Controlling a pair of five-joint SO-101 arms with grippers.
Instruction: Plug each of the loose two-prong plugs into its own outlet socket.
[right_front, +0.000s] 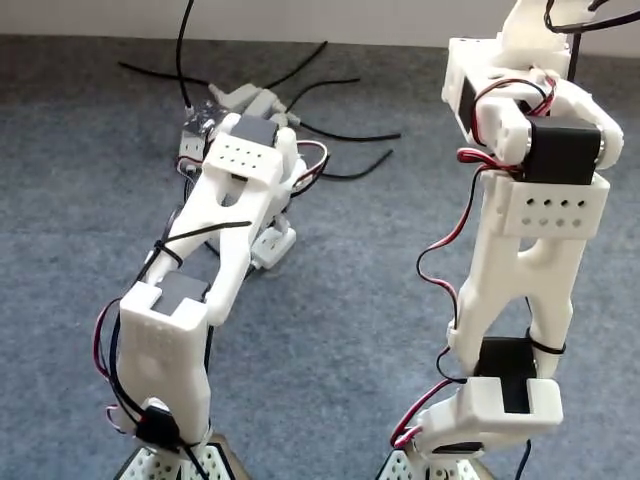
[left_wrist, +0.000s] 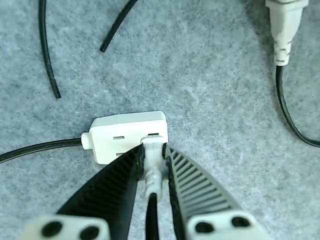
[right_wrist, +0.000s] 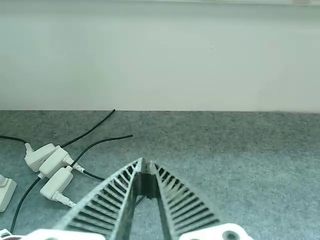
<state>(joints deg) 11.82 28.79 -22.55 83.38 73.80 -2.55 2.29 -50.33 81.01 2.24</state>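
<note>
On the right, the right hand (right_wrist: 145, 170) hung above the grey counter (right_wrist: 240, 150) with its fingers pressed together on nothing, well apart from the work. The job sat with the left arm (right_front: 225, 230), which stretched out from the near left toward the far side.

The left hand (left_wrist: 154, 152) pinched a white two-prong plug (left_wrist: 153, 175) by its body, one ribbed finger on each flank, with the black cord trailing back between them. The plug's long axis ran up and down, in line with the hand, and pointed down at the white outlet block (left_wrist: 125, 131) just below it. Its nose was at the block's top face (whether the prongs were seated in a socket could not be told). The coming move was to let go of the plug. The block lay flat, its own cord leaving from one end, and one pair of slots (left_wrist: 118, 137) beside the plug showed open.

Farther off lay three loose plugs (right_wrist: 54, 162), white with black cords, much nearer the left arm than the right.
</note>
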